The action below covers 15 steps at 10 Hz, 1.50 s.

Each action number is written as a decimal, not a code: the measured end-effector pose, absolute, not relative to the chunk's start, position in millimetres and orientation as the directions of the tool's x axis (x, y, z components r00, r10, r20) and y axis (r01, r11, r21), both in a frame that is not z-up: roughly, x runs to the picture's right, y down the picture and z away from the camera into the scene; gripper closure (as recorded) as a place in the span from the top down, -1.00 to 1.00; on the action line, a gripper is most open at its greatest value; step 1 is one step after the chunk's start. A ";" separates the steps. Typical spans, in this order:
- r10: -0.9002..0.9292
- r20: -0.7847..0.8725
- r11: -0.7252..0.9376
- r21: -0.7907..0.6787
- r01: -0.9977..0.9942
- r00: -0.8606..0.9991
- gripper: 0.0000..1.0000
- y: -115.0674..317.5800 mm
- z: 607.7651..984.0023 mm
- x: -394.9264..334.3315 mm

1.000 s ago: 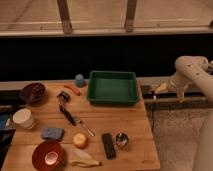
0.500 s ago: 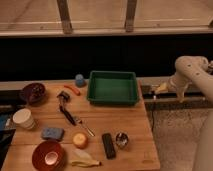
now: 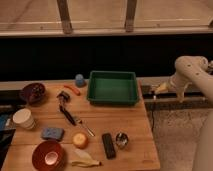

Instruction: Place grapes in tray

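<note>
The grapes (image 3: 63,95) are a small dark reddish bunch in the dark purple bowl on the wooden table (image 3: 130,125), left of the tray. The tray (image 3: 112,88) is a green rectangular bin with raised walls at the table's back middle, and it looks empty. My gripper (image 3: 159,90) is on the white arm (image 3: 189,70) at the right. It hangs off the table's right edge, just right of the tray and far from the grapes. It holds nothing that I can see.
A dark purple bowl (image 3: 33,92), a blue cup (image 3: 79,80), a dark brush (image 3: 67,116), a spoon (image 3: 85,128), a white cup (image 3: 23,119), a blue sponge (image 3: 52,133), an orange fruit (image 3: 80,140), a black remote (image 3: 108,145), a red bowl (image 3: 48,155) and a banana (image 3: 85,161) lie on the table.
</note>
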<state>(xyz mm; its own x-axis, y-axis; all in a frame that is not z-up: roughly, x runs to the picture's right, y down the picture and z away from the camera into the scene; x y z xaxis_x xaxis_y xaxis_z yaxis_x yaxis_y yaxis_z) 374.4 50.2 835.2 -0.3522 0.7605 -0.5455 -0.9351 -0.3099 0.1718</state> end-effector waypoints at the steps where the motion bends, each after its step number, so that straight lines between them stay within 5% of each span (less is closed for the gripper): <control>1: 0.767 -0.551 -0.286 0.162 -0.944 -0.327 0.60 48.5 835.8 368.1; 6: 0.818 -0.568 -0.106 0.009 -0.994 -0.093 0.60 34.7 833.0 254.1; 11: 0.830 -0.512 0.097 -0.258 -0.961 0.221 0.60 55.5 768.2 113.8; 15: 0.825 -0.497 0.129 -0.297 -0.946 0.268 0.60 62.2 756.1 95.8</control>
<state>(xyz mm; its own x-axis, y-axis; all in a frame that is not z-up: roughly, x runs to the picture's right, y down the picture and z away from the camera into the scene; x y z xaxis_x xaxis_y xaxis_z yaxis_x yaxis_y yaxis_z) 95.8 62.2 756.1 0.2682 0.8250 -0.4975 -0.9463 0.1287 -0.2967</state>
